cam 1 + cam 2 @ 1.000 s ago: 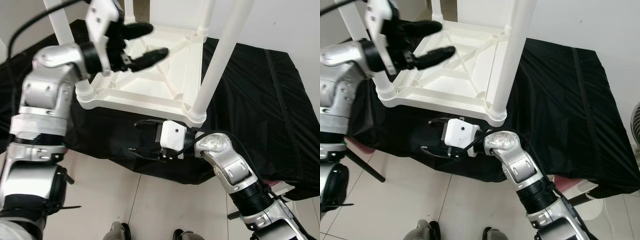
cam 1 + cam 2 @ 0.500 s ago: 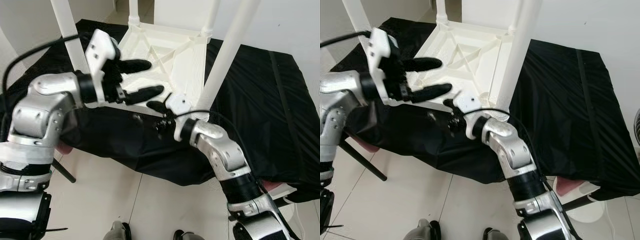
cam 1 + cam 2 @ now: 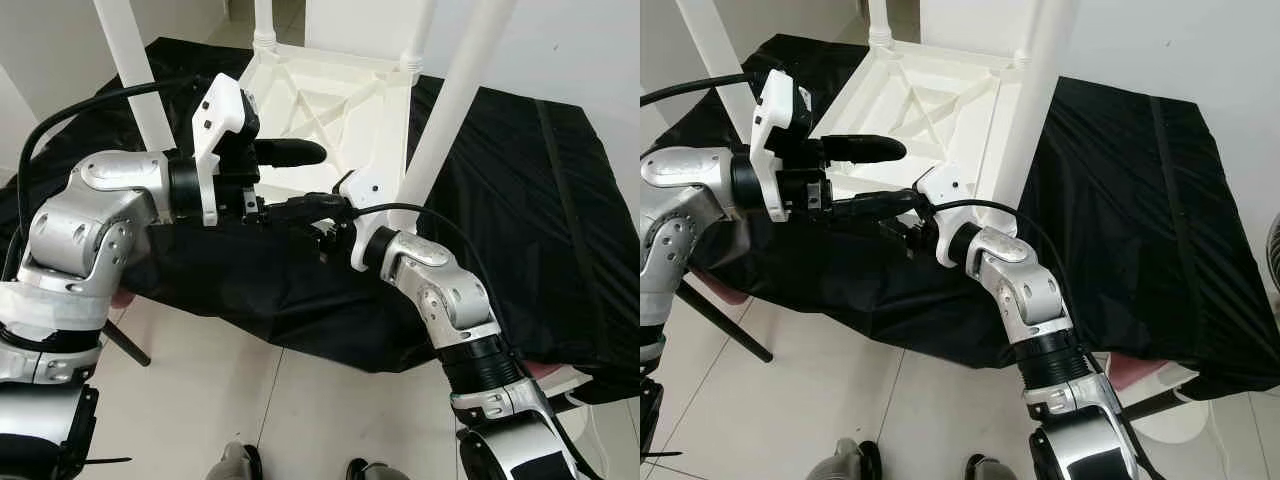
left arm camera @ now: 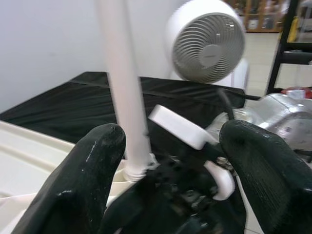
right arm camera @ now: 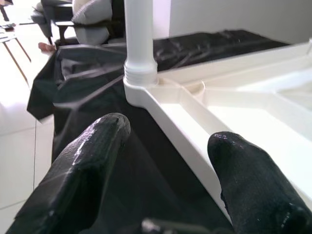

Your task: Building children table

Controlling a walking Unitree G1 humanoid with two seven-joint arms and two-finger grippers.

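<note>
upturned table (image 3: pixel 335 100) just beyond left claw (image 3: pixel 300 180)

This looks like a lived-in home, a plain room with white walls and a floor of pale glossy square tiles (image 3: pixel 250 400) across the bottom of the head views. A crinkled black cloth (image 3: pixel 1120 190) is draped over a low surface in the middle of the frame. In the left wrist view a round white electric fan (image 4: pixel 207 41) stands at the upper right. In the upper left of the right wrist view a grey cushioned sofa (image 5: pixel 80 17) shows, with a thin-legged side table (image 5: pixel 12 46) at the left edge.
</note>
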